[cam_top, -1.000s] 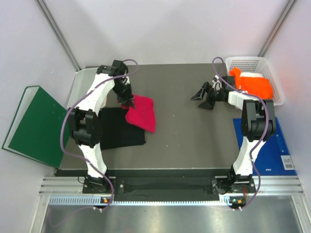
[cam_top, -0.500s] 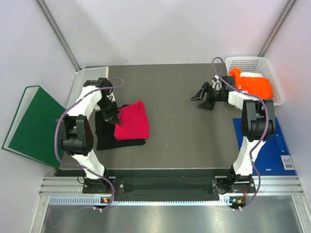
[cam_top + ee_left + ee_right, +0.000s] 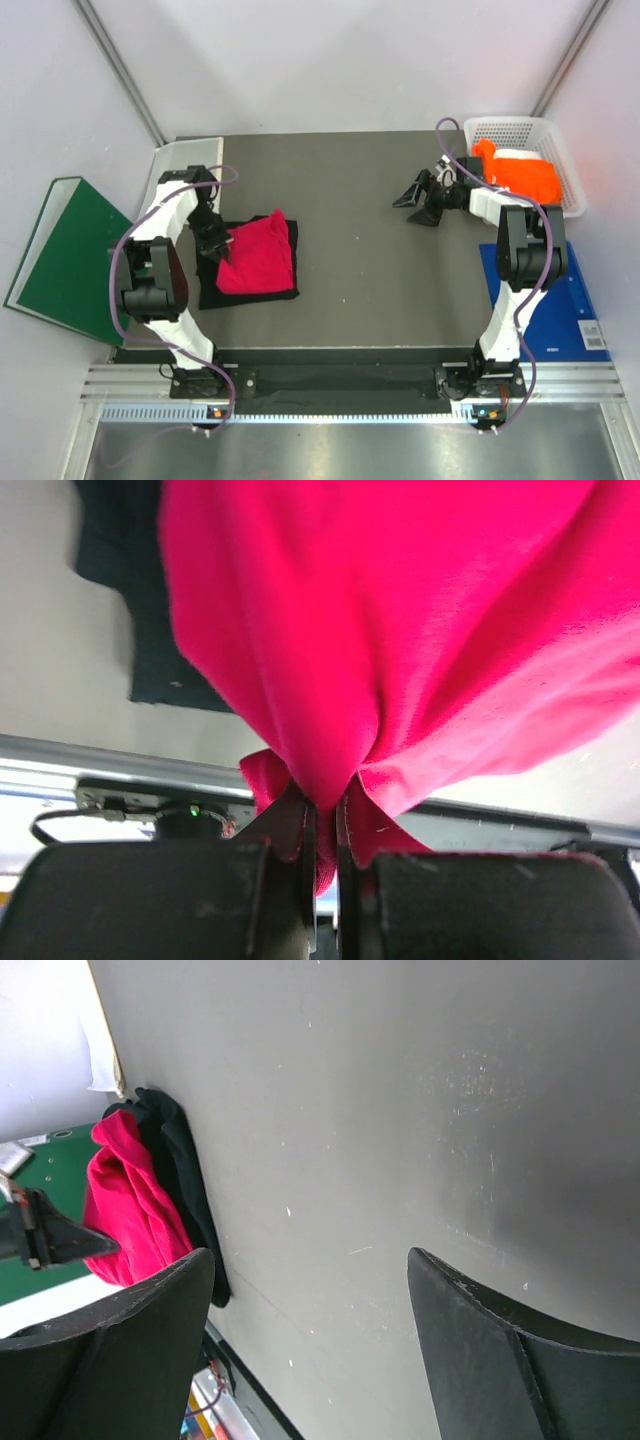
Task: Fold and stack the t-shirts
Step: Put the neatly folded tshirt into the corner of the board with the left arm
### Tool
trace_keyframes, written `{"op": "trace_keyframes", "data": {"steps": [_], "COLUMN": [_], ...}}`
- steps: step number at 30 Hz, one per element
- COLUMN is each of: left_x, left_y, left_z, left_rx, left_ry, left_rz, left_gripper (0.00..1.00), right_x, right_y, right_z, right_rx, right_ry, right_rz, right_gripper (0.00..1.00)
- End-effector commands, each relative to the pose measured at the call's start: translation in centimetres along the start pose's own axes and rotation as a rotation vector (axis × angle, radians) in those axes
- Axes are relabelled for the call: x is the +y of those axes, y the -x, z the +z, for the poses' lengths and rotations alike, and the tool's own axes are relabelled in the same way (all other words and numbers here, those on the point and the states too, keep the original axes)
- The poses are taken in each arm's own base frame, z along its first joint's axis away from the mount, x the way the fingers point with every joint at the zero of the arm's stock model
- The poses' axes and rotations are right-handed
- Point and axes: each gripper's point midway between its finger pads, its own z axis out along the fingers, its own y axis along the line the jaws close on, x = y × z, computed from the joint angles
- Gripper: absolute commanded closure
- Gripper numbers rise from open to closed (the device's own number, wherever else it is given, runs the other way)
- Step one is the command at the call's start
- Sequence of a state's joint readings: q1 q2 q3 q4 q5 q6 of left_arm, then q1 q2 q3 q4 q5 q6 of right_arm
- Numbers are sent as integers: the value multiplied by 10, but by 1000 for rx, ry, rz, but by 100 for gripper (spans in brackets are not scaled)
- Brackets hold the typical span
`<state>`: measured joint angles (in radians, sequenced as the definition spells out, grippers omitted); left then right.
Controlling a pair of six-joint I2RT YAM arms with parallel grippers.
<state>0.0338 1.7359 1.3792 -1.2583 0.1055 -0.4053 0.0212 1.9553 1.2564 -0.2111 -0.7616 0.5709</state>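
The crimson-pink t-shirt lies folded on top of the folded black t-shirt at the left of the table. My left gripper is shut on the pink shirt's left edge; in the left wrist view the pink cloth is pinched between the jaws, with the black shirt beneath. The bright orange t-shirt sits in the white basket at the back right. My right gripper is open and empty over bare table, left of the basket; its wrist view shows the pink shirt far off.
A dark green binder lies off the table's left edge. A blue board lies at the right under the right arm. A pale tray sits at the back left corner.
My left gripper has carried the pink shirt left and toward the front, from hanging beside the black shirt to lying on it. The right arm has not moved.
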Motion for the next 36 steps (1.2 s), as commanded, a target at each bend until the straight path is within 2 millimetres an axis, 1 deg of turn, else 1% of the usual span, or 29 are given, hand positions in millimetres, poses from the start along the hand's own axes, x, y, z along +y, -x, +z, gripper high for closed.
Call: {"op": "trace_keyframes", "data": {"steps": [1, 4, 8, 9, 11, 12, 13, 14, 15, 16, 17, 18, 19, 20, 21, 22, 23, 24, 25, 27, 28, 29, 30, 31, 32, 33, 34, 35, 36], "left_x": [2, 12, 22, 25, 25, 26, 27, 27, 24, 20, 16, 11, 6, -3, -8, -24, -36, -45, -66, -86, -103, -110, -117, -133, -141, -149, -162, -176, -180], "left_y": [29, 29, 11, 7, 6, 11, 16, 21, 32, 42, 48, 52, 55, 66, 63, 59, 65, 59, 50, 47, 37, 37, 37, 27, 33, 35, 19, 23, 26], "left_z": [-38, -29, -3, 2, 2, -6, -13, -21, -41, -53, -65, -88, -98, -110, -118, -121, -127, -120, -118, -99, -93, -88, -77, -69, -73, -54, -44, -53, -30], "left_rx": [-177, -156, -34, -16, -22, -64, -98, -138, -229, -297, -355, -442, -489, -564, -605, -600, -638, -608, -555, -489, -463, -467, -444, -428, -463, -427, -389, -407, -364], "left_ry": [17, 70, 121, 129, 128, 142, 146, 149, 137, 112, 86, 40, 8, -47, -94, -188, -257, -318, -437, -513, -523, -504, -475, -443, -401, -343, -302, -298, -235], "left_rz": [-1, 13, 12, 4, -9, -25, -31, -34, -41, -45, -47, -50, -49, -41, -29, -2, 3, 17, 52, 61, 108, 128, 144, 193, 228, 250, 310, 342, 350], "left_gripper": [100, 100, 99, 83, 45, 5, 1, 1, 1, 1, 1, 1, 1, 1, 1, 1, 1, 1, 1, 20, 33, 65, 100, 100, 100, 100, 100, 100, 100], "right_x": [6, 3, 2, 3, 3, 4, 4, 4, 4, 3, 2, 1, 1, 0, -1, -2, -3, -2, -4, -4, -4, -4, -4, -4, -4, -3, -2, -2, -1], "right_y": [-2, -5, -5, -4, -3, -2, -2, -2, -3, -3, -3, -4, -5, -5, -7, -8, -7, -9, -9, -10, -10, -10, -10, -10, -10, -11, -11, -11, -11], "right_z": [-3, -1, 0, -1, -1, -1, 0, -1, 0, 0, 0, 1, 1, 1, 1, 2, 2, 2, 3, 3, 3, 2, 2, 2, 1, 2, 1, 0, 0], "right_rx": [3, 10, 14, 12, 11, 10, 9, 10, 14, 14, 15, 16, 17, 18, 20, 22, 21, 25, 25, 26, 26, 25, 25, 26, 25, 26, 24, 25, 24], "right_ry": [18, 15, 15, 16, 15, 18, 18, 17, 16, 15, 14, 13, 12, 10, 9, 8, 8, 8, 7, 6, 4, 7, 6, 6, 6, 7, 7, 9, 9], "right_rz": [-32, -25, -16, -18, -15, -20, -22, -23, -22, -19, -21, -19, -19, -17, -15, -11, -12, -11, -8, -9, -8, -11, -9, -9, -9, -12, -12, -14, -18], "right_gripper": [22, 22, 22, 22, 22, 22, 22, 22, 22, 22, 22, 22, 22, 22, 22, 22, 22, 22, 22, 22, 22, 22, 22, 22, 22, 22, 22, 22, 22]}}
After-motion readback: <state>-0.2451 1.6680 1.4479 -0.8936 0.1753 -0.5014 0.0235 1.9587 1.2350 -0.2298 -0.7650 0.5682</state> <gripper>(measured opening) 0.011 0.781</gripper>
